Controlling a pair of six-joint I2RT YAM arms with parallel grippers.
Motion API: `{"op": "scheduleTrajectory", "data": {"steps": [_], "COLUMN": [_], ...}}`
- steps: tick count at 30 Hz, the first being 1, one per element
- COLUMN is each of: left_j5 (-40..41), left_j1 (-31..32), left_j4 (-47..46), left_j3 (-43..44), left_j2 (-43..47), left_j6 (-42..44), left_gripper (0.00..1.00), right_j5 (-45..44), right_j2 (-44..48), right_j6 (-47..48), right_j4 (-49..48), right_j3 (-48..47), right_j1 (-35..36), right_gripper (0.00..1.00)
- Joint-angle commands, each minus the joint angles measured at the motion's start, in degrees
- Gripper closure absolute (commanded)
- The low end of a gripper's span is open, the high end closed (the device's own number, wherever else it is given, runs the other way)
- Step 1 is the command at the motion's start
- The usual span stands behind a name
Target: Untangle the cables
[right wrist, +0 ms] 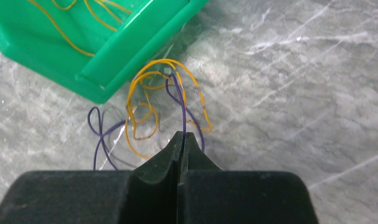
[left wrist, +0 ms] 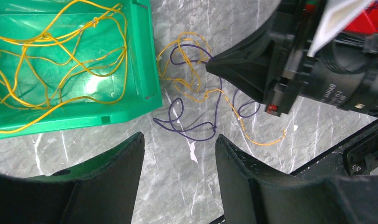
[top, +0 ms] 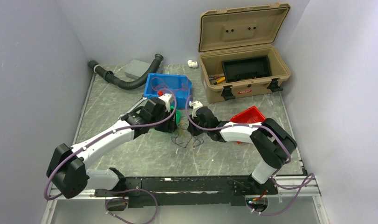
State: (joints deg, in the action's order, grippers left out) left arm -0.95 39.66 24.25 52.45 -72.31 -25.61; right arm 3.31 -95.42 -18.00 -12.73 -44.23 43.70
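A small tangle of thin orange and purple cables (top: pixel 187 140) lies on the marble table just right of a green bin (left wrist: pixel 145 70). My right gripper (right wrist: pixel 183 135) is shut on a purple cable (right wrist: pixel 182 102) that rises out of the orange loops (right wrist: pixel 140 79). In the left wrist view its closed tip (left wrist: pixel 209 64) sits in the tangle's top. My left gripper (left wrist: pixel 180 140) is open and empty, a little short of the purple loops (left wrist: pixel 196 135). Several loose orange cables (left wrist: pixel 61 56) lie inside the green bin (right wrist: pixel 131 51).
A blue bin (top: pixel 168 84) with red wires stands behind the green one. A red bin (top: pixel 247 114) is by the right arm. An open tan toolbox (top: pixel 243 70) is at the back right. A black corrugated hose (top: pixel 126 81), a grey box (top: pixel 138 68) and a white fitting (top: pixel 192 63) are at the back.
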Motion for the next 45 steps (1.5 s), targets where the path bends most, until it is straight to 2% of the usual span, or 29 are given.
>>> {"op": "scheduleTrajectory", "data": {"steps": [1, 13, 22, 27, 29, 30, 31, 33, 35, 39, 45], "left_j5": [-2.19, -9.45, -10.92, -10.22, -10.81, -11.31, -11.55, -10.84, -9.14, -4.74, -2.6], "left_j1": [-0.25, 1.15, 2.79, 5.41, 5.66, 5.65, 5.64, 5.65, 5.67, 5.21, 2.75], "left_j4": [-2.94, -9.22, -13.19, -13.69, -15.56, -16.61, -17.3, -17.2, -15.71, -13.28, -10.51], "left_j3": [2.79, 6.04, 7.56, 10.18, 10.3, 10.29, 10.49, 11.02, 11.39, 9.01, 3.27], "left_j2": [-2.19, -13.16, -19.45, -23.6, -25.37, -26.28, -26.98, -27.83, -27.19, -22.03, -12.12], "left_j6": [0.11, -1.13, -2.24, -1.64, -2.08, -2.23, -2.21, -1.81, -1.21, 0.03, 0.96], "left_gripper": [0.39, 0.4, 0.42, 0.45, 0.5, 0.59, 0.68, 0.99, 1.0, 1.0, 1.0], "right_j5": [0.02, 4.45, 1.63, -2.02, -2.77, -3.17, -3.32, -6.49, -10.71, -24.81, -33.6], "right_j2": [7.83, 24.6, 32.38, 32.79, 32.63, 32.89, 33.23, 34.38, 35.66, 39.3, 49.05], "right_j6": [-0.46, -4.77, -7.14, -8.45, -9.18, -9.74, -10.34, -11.89, -14.23, -20.64, -23.56], "right_j4": [0.32, 10.41, 16.49, 21.39, 22.75, 23.2, 23.76, 25.57, 29.36, 39.3, 47.17], "right_j3": [2.76, 6.85, 7.08, 4.67, 3.81, 3.6, 3.48, 3.29, 2.69, 1.66, 1.22], "right_j1": [0.17, 0.11, 0.2, -0.02, -0.09, -0.11, -0.22, -0.84, -1.94, -5.56, -12.01], "right_gripper": [1.0, 1.0, 1.0, 1.0, 1.0, 1.0, 1.0, 1.0, 1.0, 1.0, 1.0]}}
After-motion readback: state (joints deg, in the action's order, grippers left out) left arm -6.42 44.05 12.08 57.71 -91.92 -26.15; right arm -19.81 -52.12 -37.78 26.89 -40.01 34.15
